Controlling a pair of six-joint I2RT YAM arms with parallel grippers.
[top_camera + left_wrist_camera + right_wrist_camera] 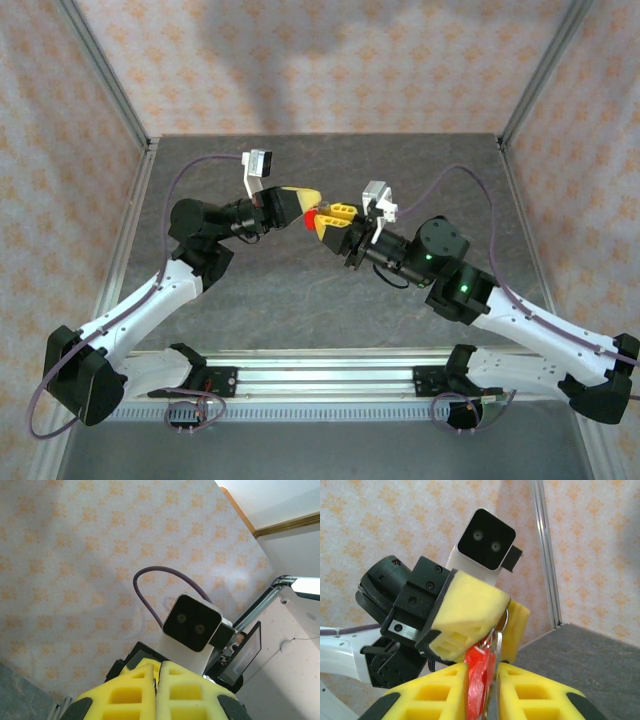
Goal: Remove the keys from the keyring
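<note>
**Two arms meet over the keyring.** Above the middle of the grey worktop point(300, 300), my two arms come tip to tip in mid-air, the left reaching in from the left and the right from the right. Between them sits the keyring point(313, 217), a small bright red piece, well clear of the worktop.

The left hand point(156, 672) is pressed together. In its own wrist view the two yellow foam fingers point(142, 677) lie flush, with only a thin seam between them. Seen from the right wrist, the keyring's thin metal loop point(504, 616) runs up into that seam, so the left hand is clamped on the keyring at its loop end.

The right hand point(482, 672) rises from the bottom of its own view, its yellow fingers point(520, 677) standing a little apart. The red piece fills most of the gap. The key point(495, 647), a pale silvery sliver, hangs below the loop just beside the red piece, in the same gap. I cannot tell whether these fingers press on the red piece and key or merely flank them.

The two wrist cameras face each other. The left wrist camera point(486, 537) sits above its yellow fingers. The right wrist camera point(192, 622) has a purple cable point(145, 587) looping behind it. Orange-patterned wallpaper point(300, 60) backs the scene, and a metal frame post point(546, 555) stands at the corner.
</note>
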